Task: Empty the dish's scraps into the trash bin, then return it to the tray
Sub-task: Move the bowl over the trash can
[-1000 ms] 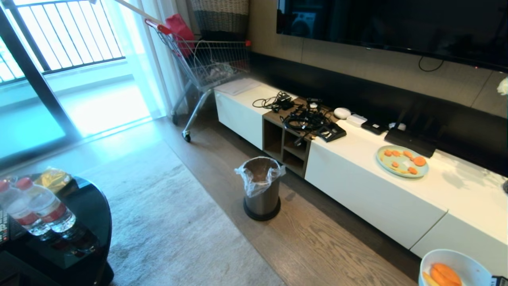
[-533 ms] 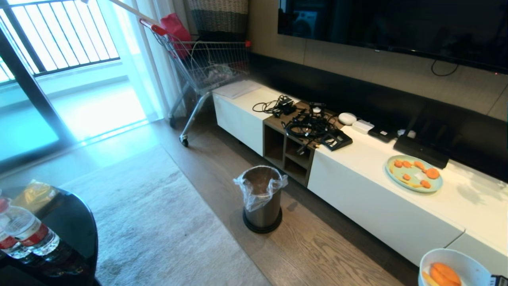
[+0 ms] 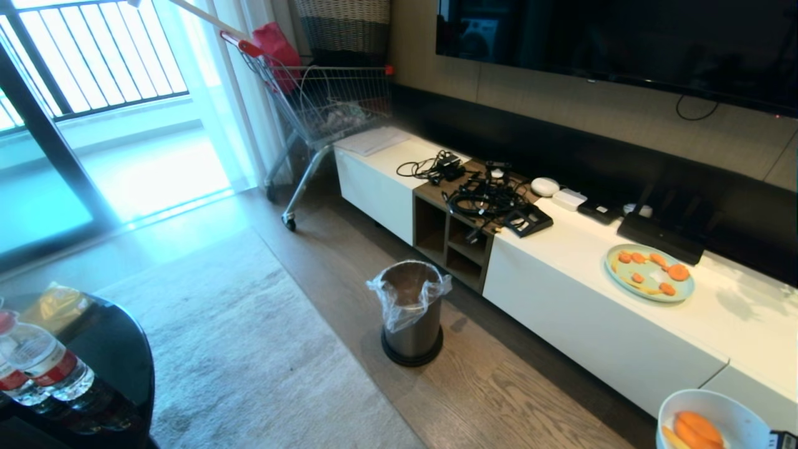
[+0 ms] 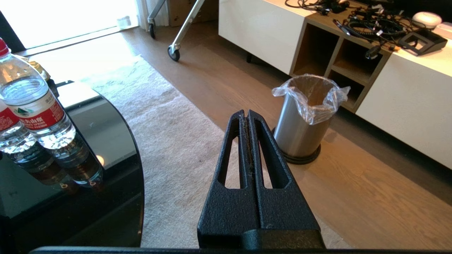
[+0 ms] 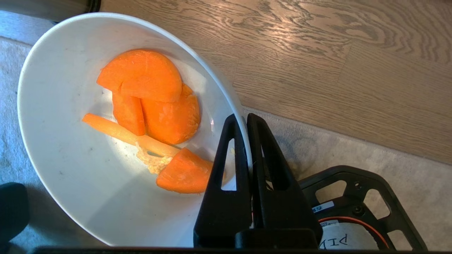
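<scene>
One bowl (image 5: 70, 141) of carrot scraps (image 5: 152, 106) | my right fingers (image 5: 246, 121) are pinching its rim, low right | trash bin (image 3: 411, 312) standing well ahead on floor | step: carrying; next: closing in, tipping over liner | left fingers (image 4: 248, 116) pressed together, idling.

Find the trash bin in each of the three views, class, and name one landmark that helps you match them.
Head view: the trash bin stands on the wood floor at centre, before the white cabinet.
Left wrist view: just beyond the shut left claw, right of centre.
Right wrist view: just a bit of its side and base, at the top left corner.
Shared landmark in the first two: the open wooden cubbies behind the bin.
</scene>
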Controlling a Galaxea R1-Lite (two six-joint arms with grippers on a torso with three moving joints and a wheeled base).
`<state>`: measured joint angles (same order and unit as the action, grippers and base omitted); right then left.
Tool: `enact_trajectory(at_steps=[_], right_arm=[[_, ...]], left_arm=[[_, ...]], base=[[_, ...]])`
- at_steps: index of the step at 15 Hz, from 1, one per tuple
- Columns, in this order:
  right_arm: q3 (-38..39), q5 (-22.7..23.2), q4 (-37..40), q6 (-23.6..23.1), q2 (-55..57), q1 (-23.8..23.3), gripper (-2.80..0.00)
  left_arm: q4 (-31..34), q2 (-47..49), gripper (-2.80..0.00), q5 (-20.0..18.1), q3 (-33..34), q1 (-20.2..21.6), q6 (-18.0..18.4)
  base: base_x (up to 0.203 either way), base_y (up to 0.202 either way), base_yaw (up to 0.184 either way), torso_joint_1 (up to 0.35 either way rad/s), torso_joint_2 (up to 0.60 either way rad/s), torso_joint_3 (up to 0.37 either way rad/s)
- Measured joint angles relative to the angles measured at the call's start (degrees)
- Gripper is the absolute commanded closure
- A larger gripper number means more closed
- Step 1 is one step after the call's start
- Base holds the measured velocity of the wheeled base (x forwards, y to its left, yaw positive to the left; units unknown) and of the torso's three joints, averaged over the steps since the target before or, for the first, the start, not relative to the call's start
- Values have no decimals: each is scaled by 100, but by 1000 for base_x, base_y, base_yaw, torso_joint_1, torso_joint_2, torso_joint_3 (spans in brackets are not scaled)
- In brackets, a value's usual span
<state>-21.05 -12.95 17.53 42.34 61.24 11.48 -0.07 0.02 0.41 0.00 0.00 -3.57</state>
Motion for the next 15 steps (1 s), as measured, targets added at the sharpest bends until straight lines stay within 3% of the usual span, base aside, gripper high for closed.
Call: enact_trajectory(at_steps=[4,15], right_arm=[[-277,90,10,-26,106,0,0],[-1071,90,-6,-39,754,1,0]], left_arm=[[0,0,0,0,0,0,0],[0,0,0,0,0,0,-9]], base=[[0,0,0,2,3,-57],[0,0,0,3,2,-191]])
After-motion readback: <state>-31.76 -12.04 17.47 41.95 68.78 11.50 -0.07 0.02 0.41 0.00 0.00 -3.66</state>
